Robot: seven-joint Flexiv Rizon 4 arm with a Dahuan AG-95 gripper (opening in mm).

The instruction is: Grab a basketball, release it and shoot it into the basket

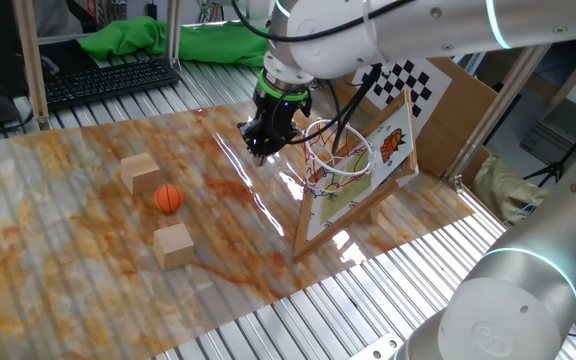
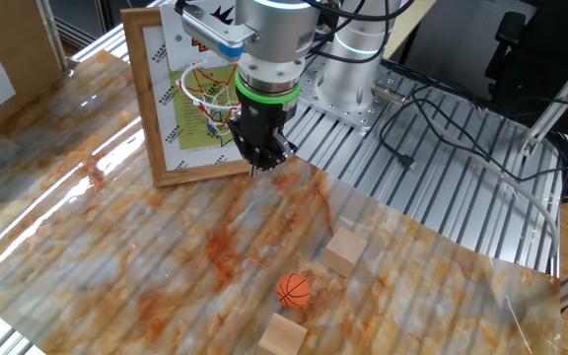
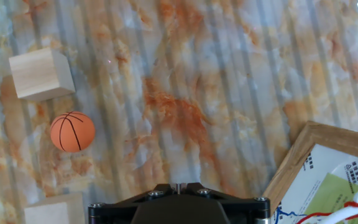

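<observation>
The orange basketball [image 1: 169,198] lies on the marbled table mat between two tan wooden cubes; it also shows in the other fixed view [image 2: 293,291] and at the left of the hand view [image 3: 72,132]. The basket [image 1: 333,152], a white rim with a red, white and blue net on a tilted wood-framed backboard [image 1: 393,145], stands at the mat's right side; it also shows in the other fixed view [image 2: 205,89]. My gripper [image 1: 259,151] hangs above the mat just in front of the hoop, well away from the ball, fingers together and empty. It also shows in the other fixed view [image 2: 261,166].
Two wooden cubes [image 1: 140,172] [image 1: 174,245] flank the ball. A checkerboard panel [image 1: 408,78] stands behind the backboard. A keyboard [image 1: 108,80] and green cloth [image 1: 168,40] lie beyond the mat's far edge. The backboard's wooden corner [image 3: 319,155] shows at the lower right of the hand view.
</observation>
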